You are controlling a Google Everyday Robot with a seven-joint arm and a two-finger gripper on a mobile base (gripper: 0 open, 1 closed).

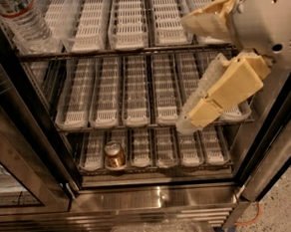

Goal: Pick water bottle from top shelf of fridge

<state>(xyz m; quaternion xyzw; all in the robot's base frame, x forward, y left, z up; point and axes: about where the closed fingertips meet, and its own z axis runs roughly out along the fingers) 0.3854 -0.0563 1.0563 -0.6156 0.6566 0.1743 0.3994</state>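
Top-left, on the top shelf (pixel 131 51), the water bottle (pixel 25 20) stands in the leftmost lane tray (pixel 51 45). Bottom rack (pixel 154 168): bronze can (pixel 114 155), second lane. Right: my gripper (pixel 184 74) before the middle rack (pixel 136 125), well apart from the bottle, jaws spread, holding nothing.

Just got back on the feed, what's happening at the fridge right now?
The robot's gripper hangs open and empty in front of the right side of the fridge, overlapping the upper two racks in this view. The water bottle stands untouched at the far left of the top shelf, well away from the gripper. A small bronze can sits on the bottom rack.
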